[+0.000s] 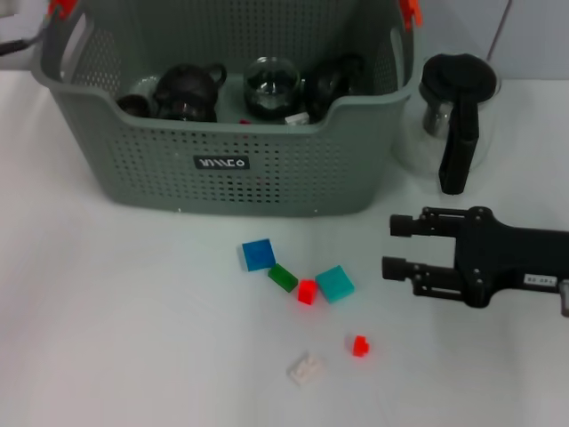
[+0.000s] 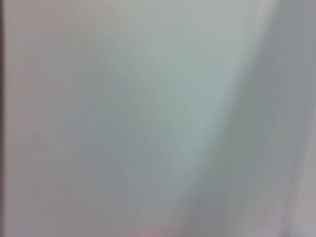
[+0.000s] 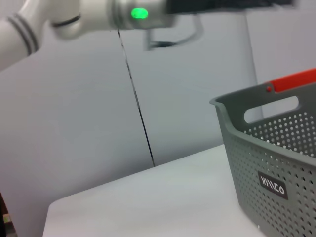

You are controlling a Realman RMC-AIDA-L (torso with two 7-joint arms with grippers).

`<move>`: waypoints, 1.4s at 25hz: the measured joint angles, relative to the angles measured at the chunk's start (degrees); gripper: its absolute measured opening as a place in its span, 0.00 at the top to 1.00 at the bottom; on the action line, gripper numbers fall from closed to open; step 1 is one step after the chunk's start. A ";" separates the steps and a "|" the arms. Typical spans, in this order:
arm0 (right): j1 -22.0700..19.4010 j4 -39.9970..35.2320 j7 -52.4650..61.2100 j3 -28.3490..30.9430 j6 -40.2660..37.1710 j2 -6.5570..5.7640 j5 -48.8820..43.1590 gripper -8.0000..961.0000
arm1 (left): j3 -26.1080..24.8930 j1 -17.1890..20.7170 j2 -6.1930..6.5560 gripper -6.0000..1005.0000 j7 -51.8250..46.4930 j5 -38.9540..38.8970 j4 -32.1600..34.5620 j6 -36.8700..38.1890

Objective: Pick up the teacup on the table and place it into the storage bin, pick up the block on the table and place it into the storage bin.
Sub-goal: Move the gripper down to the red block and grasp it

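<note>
On the white surface [image 1: 107, 311], the right gripper [image 1: 397, 245] hovered, fingers apart and empty, beside scattered blocks [image 1: 307, 285] before the storage bin [image 1: 231, 169].

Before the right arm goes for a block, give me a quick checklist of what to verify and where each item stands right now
1. Right gripper open and empty: ok, fingers apart, nothing between them.
2. Blocks reachable: ok, teal block lies nearest the gripper on the table, with the red block touching or nearly touching it.
3. Storage bin has room: ok, the teapots and glassware inside leave space.
4. Glass pitcher clear of the path: cannot tell, it stands close behind the arm.
5. Left gripper out of the way: cannot tell, not visible.
</note>
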 joint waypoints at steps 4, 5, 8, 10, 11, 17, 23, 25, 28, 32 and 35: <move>-0.16 0.02 0.02 0.12 -0.08 -0.39 -0.04 0.33 | -4.17 7.40 3.39 0.28 17.58 -14.26 12.02 16.92; -0.18 0.09 0.03 0.13 -0.06 -0.42 -0.06 0.33 | -4.45 8.28 4.14 0.24 21.86 -14.74 15.84 19.50; -0.24 0.18 0.02 0.11 0.22 -0.43 -0.10 0.33 | -4.48 11.13 6.53 0.11 41.52 -11.84 30.99 25.34; -0.36 0.03 -0.15 -0.18 0.51 -0.36 -0.24 0.33 | -4.42 12.19 7.32 0.11 50.52 -9.21 38.27 26.28; -0.40 -0.06 -0.26 -0.33 0.65 -0.25 -0.48 0.33 | -4.43 12.62 7.41 0.11 54.17 -7.64 41.43 26.16; 0.92 -0.83 -0.38 -0.43 1.99 -0.10 -7.88 0.33 | -4.88 13.71 4.66 0.11 59.13 -4.26 46.00 22.05; 3.70 -5.00 0.15 -0.49 5.21 1.24 -11.47 0.33 | -4.68 13.01 3.78 0.11 59.09 -3.41 46.63 20.36; 4.87 -5.18 0.33 -0.61 6.56 1.68 -12.67 0.33 | -4.95 12.99 3.69 0.11 59.10 -3.31 46.76 20.08; 7.13 -4.95 2.50 -1.85 9.38 2.36 -15.80 0.33 | -5.12 13.05 3.60 0.11 59.10 -3.27 46.93 19.33; 9.83 -4.92 8.50 -6.16 11.47 2.39 -17.73 0.33 | -5.17 13.14 3.53 0.11 59.12 -3.48 47.50 17.79; 11.41 -6.18 12.88 -10.01 11.50 2.22 -18.14 0.33 | -5.18 12.89 3.48 0.11 59.13 -3.48 47.86 16.90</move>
